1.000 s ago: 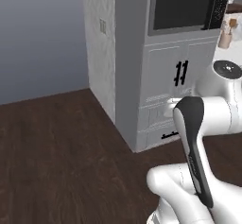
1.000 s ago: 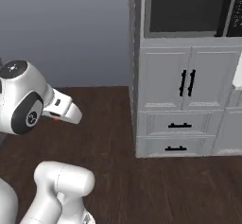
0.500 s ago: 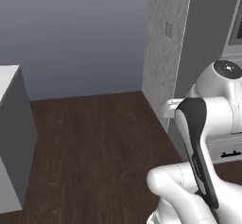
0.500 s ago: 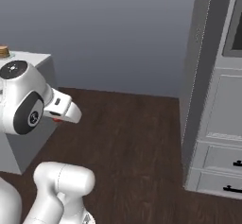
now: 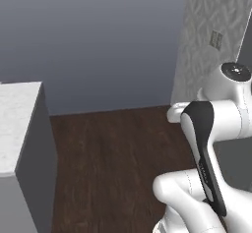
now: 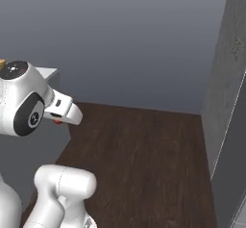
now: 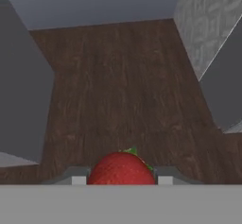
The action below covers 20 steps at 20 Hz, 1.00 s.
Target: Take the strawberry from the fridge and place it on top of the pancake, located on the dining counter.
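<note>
In the hand view the red strawberry (image 7: 121,168) sits between the two finger tips of my gripper (image 7: 121,180), which is shut on it above the dark wood floor. From the right base view the white hand (image 6: 65,110) sticks out of the arm's head, with a bit of the red strawberry (image 6: 57,121) under it. The dining counter (image 5: 17,124) shows its white marble top and grey side at the left. On the counter's corner (image 6: 48,72) a tan sliver (image 6: 2,64) lies at the picture's edge, too little to tell if it is the pancake. The fridge is out of view.
Dark wood floor (image 5: 118,163) stretches ahead to a plain grey-blue wall (image 6: 129,39). A patterned grey wall (image 5: 216,45) with a small switch plate (image 5: 215,39) and a dark grey panel (image 6: 230,159) stand at the right.
The whole picture has swung: the base has turned left, so the cabinets slid out to the right and the counter came in at the left. The gripper stays shut on the strawberry.
</note>
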Available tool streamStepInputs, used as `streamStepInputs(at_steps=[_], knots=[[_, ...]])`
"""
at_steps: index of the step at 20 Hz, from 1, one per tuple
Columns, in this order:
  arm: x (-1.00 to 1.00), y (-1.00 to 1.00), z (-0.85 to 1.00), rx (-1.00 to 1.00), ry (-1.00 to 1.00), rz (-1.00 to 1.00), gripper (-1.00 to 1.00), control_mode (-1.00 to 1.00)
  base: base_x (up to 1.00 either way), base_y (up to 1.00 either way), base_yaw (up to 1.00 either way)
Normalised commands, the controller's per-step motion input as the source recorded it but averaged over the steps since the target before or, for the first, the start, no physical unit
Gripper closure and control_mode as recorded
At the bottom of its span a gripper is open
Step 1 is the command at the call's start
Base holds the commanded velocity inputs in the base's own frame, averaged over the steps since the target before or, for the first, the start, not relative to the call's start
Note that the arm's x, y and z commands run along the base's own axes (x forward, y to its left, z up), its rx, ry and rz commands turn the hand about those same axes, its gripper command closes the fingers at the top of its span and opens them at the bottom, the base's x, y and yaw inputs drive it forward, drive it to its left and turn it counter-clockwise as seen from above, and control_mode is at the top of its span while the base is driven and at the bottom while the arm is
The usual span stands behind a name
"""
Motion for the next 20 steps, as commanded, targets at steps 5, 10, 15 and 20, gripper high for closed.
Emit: streamStepInputs(at_steps=[5, 10, 15, 20], knots=[[0.00, 0.00, 0.00, 0.00, 0.00, 0.00, 1.00, 1.00, 1.00, 0.59, 0.00], [0.00, 0.00, 0.00, 0.00, 0.00, 0.00, 1.00, 1.00, 1.00, 0.22, 0.04], [0.00, 0.00, 0.00, 0.00, 0.00, 0.00, 1.00, 1.00, 1.00, 0.07, 0.06], [0.00, 0.00, 0.00, 0.00, 0.00, 0.00, 1.00, 1.00, 1.00, 0.01, 0.20]])
